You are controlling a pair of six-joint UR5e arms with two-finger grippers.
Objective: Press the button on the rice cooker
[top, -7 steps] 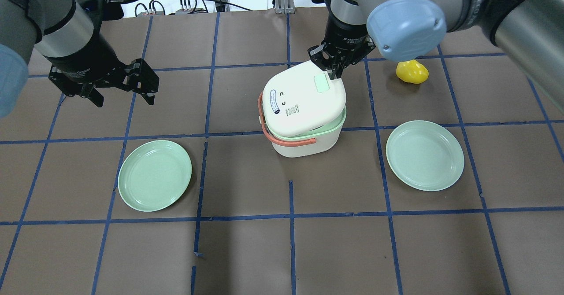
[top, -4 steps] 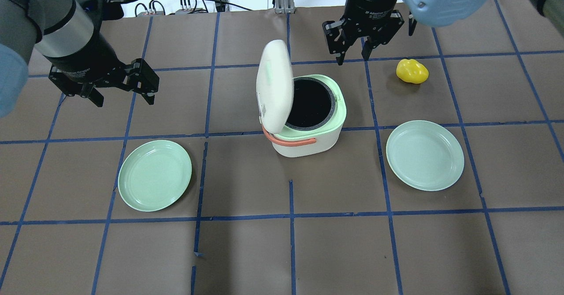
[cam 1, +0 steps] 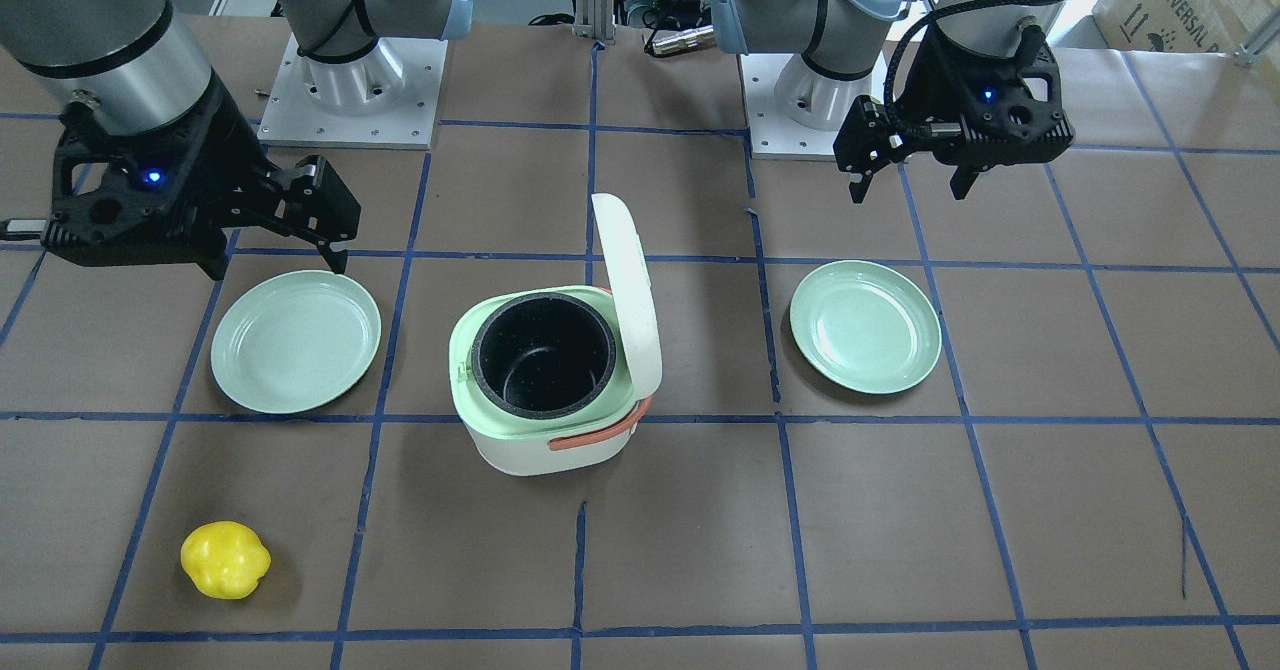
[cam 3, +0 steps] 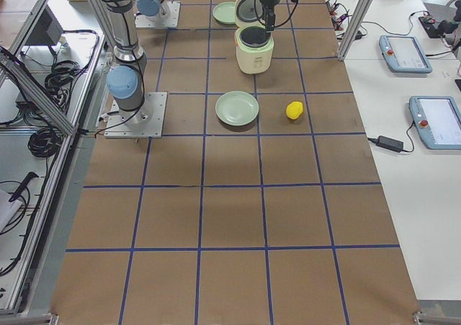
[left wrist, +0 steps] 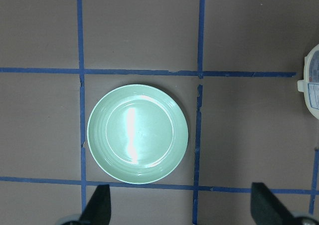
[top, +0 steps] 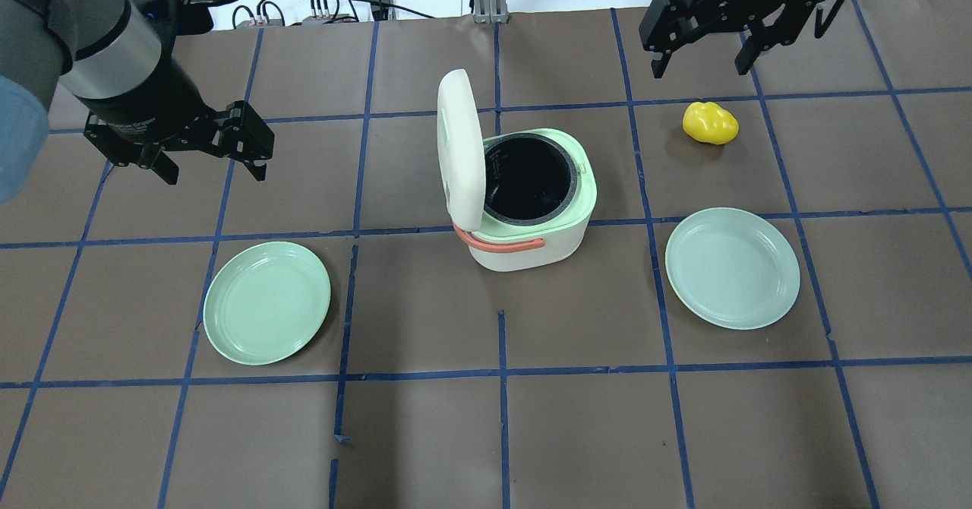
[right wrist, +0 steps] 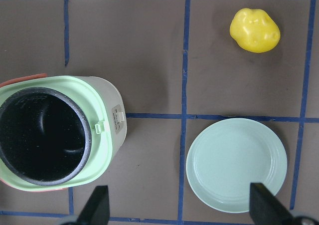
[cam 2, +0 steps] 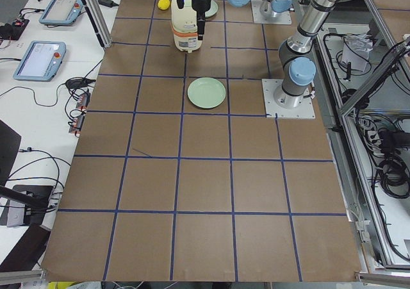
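Above the table's far half, the right gripper (top: 699,62), cropped at its wrist, and the left gripper (top: 214,165) hang spread, empty. Midtable the rice cooker (top: 531,249) stands open, lid (top: 461,152) upright, dark pot (top: 531,184) bared, button not discernible.

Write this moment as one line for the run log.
rice cooker lid: open, upright | inner pot: empty | right gripper: open, empty | left gripper: open, empty
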